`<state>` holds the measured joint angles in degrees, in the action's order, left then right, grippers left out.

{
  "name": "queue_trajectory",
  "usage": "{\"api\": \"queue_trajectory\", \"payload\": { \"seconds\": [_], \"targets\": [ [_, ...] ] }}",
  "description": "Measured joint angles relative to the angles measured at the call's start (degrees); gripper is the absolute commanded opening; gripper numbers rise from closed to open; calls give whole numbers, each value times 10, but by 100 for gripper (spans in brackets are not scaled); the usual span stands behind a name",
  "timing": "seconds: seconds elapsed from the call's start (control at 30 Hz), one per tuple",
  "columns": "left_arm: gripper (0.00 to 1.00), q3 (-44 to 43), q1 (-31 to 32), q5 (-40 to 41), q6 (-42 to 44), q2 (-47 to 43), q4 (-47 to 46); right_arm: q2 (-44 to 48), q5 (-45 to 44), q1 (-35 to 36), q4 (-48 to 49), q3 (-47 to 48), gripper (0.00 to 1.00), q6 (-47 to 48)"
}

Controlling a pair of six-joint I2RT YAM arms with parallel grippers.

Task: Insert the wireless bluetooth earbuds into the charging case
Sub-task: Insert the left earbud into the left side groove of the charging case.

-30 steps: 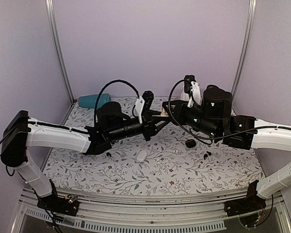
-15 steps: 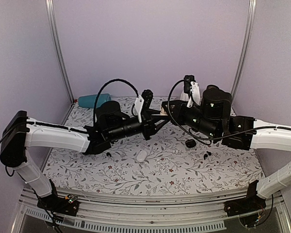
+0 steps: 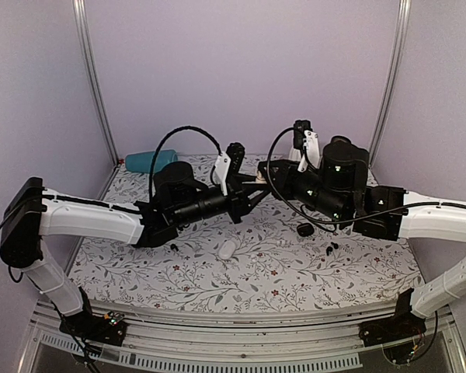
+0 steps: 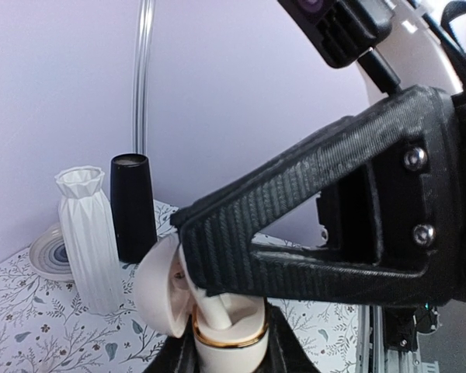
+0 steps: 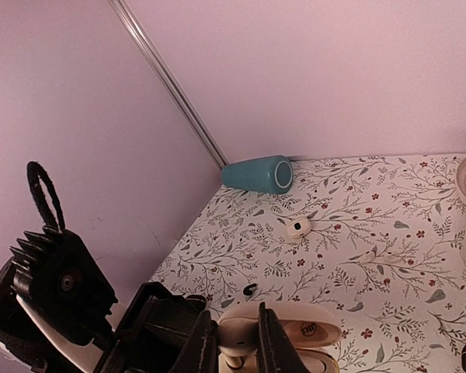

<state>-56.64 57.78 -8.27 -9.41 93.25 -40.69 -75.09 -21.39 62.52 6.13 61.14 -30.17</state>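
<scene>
Finding: my left gripper [image 4: 229,359] is clamped narrow on the base of the cream charging case [image 4: 227,332], held off the table [image 3: 295,272] with its lid hinged open to the side.

My right gripper [image 5: 235,346] meets it from the opposite side, fingers close together with a small pale rounded piece [image 5: 234,330] between them, just over the open case. I cannot tell whether that piece is an earbud.

A pair of black earbuds [image 3: 332,247] lies loose on the floral cloth under my right arm, apart from the held case. A black case [image 3: 304,229] and a white case [image 3: 227,249] also rest on the cloth.

Against the frame one second ago, my right wrist sits slightly further toward the left arm. My left arm, the held case and the loose items on the cloth show no shift.
</scene>
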Motion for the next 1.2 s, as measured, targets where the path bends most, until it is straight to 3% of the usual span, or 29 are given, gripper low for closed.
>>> {"api": "queue_trajectory", "payload": {
  "seconds": [0.47,0.6,1.2],
  "targets": [
    [0,0,0,11,0,-10,9,0,1,1,7,0,18,2],
    [0,0,0,14,1,-10,8,0,4,2,6,0,26,5],
    [0,5,0,14,4,-20,9,0,6,8,-41,34,43,19]
  ]
}}
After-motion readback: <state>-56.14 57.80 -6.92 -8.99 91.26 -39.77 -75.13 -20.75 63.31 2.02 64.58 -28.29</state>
